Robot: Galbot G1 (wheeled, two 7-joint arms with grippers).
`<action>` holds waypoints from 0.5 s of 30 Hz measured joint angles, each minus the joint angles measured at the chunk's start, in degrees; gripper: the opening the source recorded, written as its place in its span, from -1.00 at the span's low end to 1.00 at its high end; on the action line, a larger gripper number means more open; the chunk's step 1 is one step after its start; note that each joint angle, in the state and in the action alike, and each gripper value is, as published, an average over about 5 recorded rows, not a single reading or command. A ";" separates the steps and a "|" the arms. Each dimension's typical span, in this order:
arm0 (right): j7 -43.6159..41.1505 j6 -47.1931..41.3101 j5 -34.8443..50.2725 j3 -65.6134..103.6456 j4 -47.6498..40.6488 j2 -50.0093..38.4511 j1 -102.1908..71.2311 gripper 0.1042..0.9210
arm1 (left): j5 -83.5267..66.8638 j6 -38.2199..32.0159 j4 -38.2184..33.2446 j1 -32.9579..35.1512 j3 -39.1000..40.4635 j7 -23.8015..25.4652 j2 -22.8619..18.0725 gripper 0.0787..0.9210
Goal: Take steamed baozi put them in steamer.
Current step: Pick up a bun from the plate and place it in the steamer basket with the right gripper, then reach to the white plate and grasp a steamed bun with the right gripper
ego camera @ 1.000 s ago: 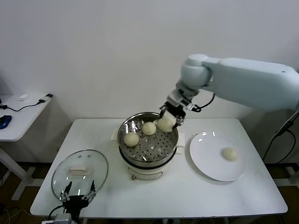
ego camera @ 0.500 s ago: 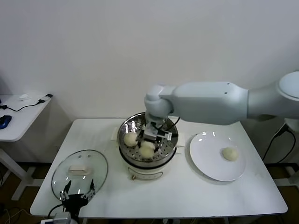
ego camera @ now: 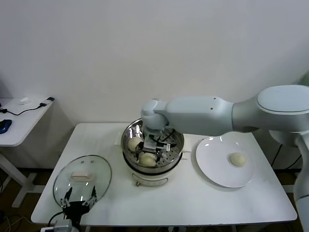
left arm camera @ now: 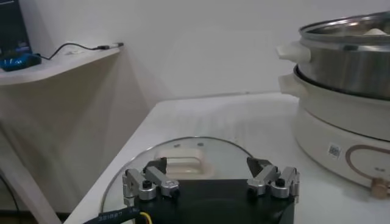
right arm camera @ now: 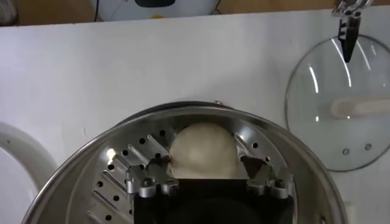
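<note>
While your right gripper (ego camera: pixel 150 151) stands wide over a bun (ego camera: pixel 147 159) at the steamer's (ego camera: pixel 176 137) six o'clock, your left gripper (ego camera: pixel 78 203) waits, wide.

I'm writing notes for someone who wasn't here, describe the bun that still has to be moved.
On the white table, right of the steel steamer, lies a flat white plate. The one baozi on it is the target: the others sit inside the steamer.

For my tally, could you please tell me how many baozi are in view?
3. Two lie in the steamer: one on its left side, one at the front under the right claw. One sits on the plate. The arm may hide another.
</note>
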 measured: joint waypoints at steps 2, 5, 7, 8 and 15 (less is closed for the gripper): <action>-0.74 0.38 1.04 0.39 -0.12 -0.57 1.29 0.76 | 0.00 -0.03 -0.14 0.10 0.01 -0.01 0.00 0.77; -2.33 0.45 3.51 0.67 -0.58 -2.21 3.77 0.76 | 0.07 -0.08 -0.39 0.25 0.03 -0.01 -0.01 0.77; -3.66 -0.19 5.93 0.54 -1.09 -3.96 5.69 0.76 | 0.15 -0.12 -0.55 0.30 0.05 0.00 -0.01 0.77; -4.36 -0.77 7.37 0.31 -1.45 -5.08 6.72 0.76 | 0.18 -0.13 -0.61 0.30 0.05 0.00 -0.01 0.77; -7.83 -7.83 15.98 -3.96 -4.35 -16.10 12.12 0.76 | 0.21 -0.29 -0.76 0.09 -0.01 0.01 0.29 0.77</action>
